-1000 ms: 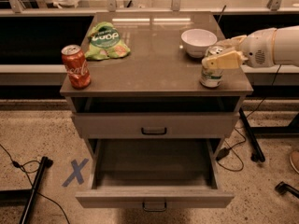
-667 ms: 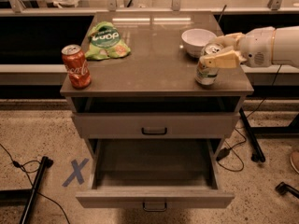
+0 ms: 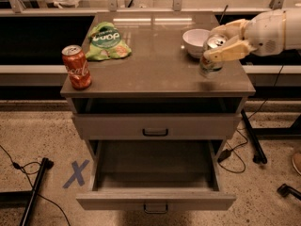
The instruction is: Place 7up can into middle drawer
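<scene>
The 7up can (image 3: 210, 61), pale with a silver top, is held over the right side of the cabinet top, tilted a little. My gripper (image 3: 222, 44) reaches in from the right, shut on the can, one finger in front of it and one behind. The can's bottom sits a little above the countertop. The middle drawer (image 3: 155, 200) is pulled open below, its inside bare, with a small dark handle on its front. The drawer above it (image 3: 155, 126) is closed.
A red Coca-Cola can (image 3: 76, 67) stands at the left front of the cabinet top (image 3: 155, 69). A green chip bag (image 3: 106, 42) lies at the back left. A white bowl (image 3: 194, 41) stands just behind the 7up can. Cables and stand legs lie on the floor at both sides.
The gripper has lifted the 7up can a little, and the can now tilts a little.
</scene>
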